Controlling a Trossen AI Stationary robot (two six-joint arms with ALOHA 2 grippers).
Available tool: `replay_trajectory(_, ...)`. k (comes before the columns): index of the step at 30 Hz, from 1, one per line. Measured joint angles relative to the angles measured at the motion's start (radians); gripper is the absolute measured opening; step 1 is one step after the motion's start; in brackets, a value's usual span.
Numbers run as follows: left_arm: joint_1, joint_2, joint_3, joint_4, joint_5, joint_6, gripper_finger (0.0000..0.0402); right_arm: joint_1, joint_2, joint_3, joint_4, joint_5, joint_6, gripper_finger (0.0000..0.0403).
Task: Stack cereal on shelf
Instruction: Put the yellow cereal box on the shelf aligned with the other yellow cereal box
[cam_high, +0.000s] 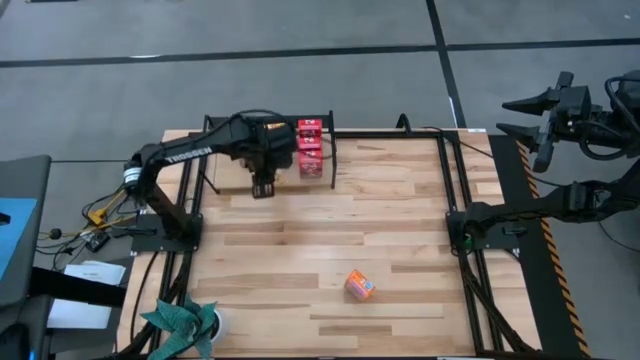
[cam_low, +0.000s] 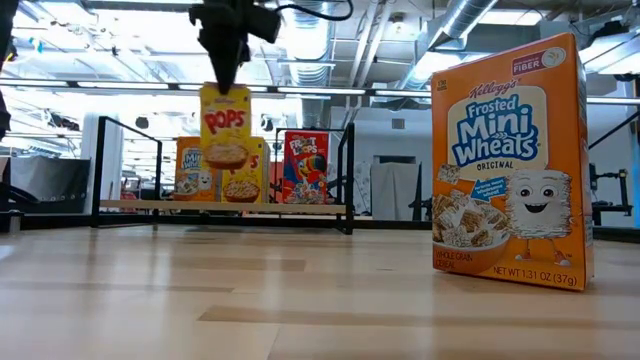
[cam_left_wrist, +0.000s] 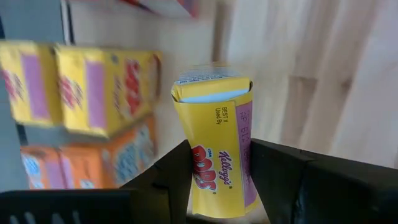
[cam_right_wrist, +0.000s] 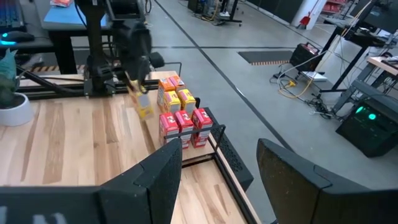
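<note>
Nearest to us in the low view stands one orange Mini Wheats box (cam_low: 510, 165), upright and alone on the wooden table (cam_high: 330, 250), well apart from everything else; from above it sits toward the table's near edge.

Farther back, we see the left gripper (cam_left_wrist: 214, 168) hanging above the table just in front of the shelf (cam_high: 330, 160). Its jaws are pinching one yellow Pops box (cam_left_wrist: 217, 149), with a finger pressed on each side of it. In the low view that box hangs clear of the tabletop, its bottom edge above the shelf board's level.

Behind it we count the cereal on the shelf (cam_right_wrist: 180, 115). From the right wrist view we make out seven boxes packed together: two orange, two yellow and three red. The red ones sit at the end of the group toward the right arm, the orange ones at the far end. Whether more boxes hide behind or under these we cannot tell. The shelf itself stands at the table's far edge, on the left arm's side.

The right gripper (cam_right_wrist: 217, 180) waits off the table's right side, its two fingers spread apart with nothing between them.
</note>
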Motion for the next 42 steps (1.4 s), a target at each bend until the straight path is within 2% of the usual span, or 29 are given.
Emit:
replay_trajectory(8,0.055,0.005,-0.006,0.091,0.001,0.236,0.0136,0.000,0.000,0.000,0.000,0.001,0.000,0.0232)
replay_trajectory(18,0.108,0.051,-0.006,0.091,0.081,0.363,0.0136,0.000,0.000,0.000,0.000,0.002,0.000,0.0232)
replay_trajectory(27,0.168,0.101,-0.026,0.101,0.124,0.390,0.0136,0.000,0.000,0.000,0.000,0.004,0.000,0.0232)
replay_trajectory(42,0.177,0.099,-0.082,0.137,0.098,0.414,0.0136,0.000,0.000,0.000,0.000,0.003,-0.008,0.0232)
